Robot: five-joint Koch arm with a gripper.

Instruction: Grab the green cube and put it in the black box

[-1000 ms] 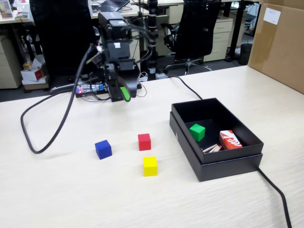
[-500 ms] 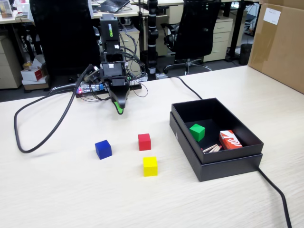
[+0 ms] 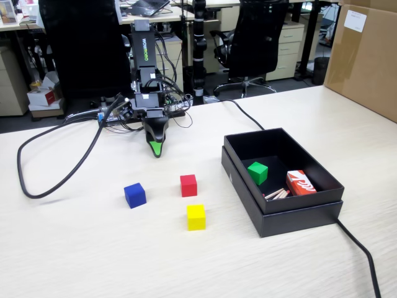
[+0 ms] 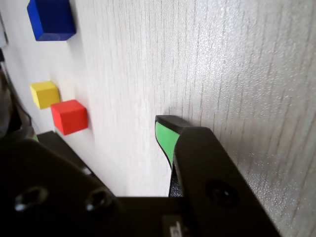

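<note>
Fixed view shows you the green cube point(image 3: 257, 172) already lying inside the black box point(image 3: 298, 214) at right; your gripper point(image 3: 157, 149) hangs empty just left of centre, jaws pressed together. Nothing remains but parking.

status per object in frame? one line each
green cube: inside the black box, tilted
black box: open, on the table
gripper: empty, tip down by the table, open or shut unclear
blue cube: on the table, free
red cube: on the table, free
yellow cube: on the table, free
</note>
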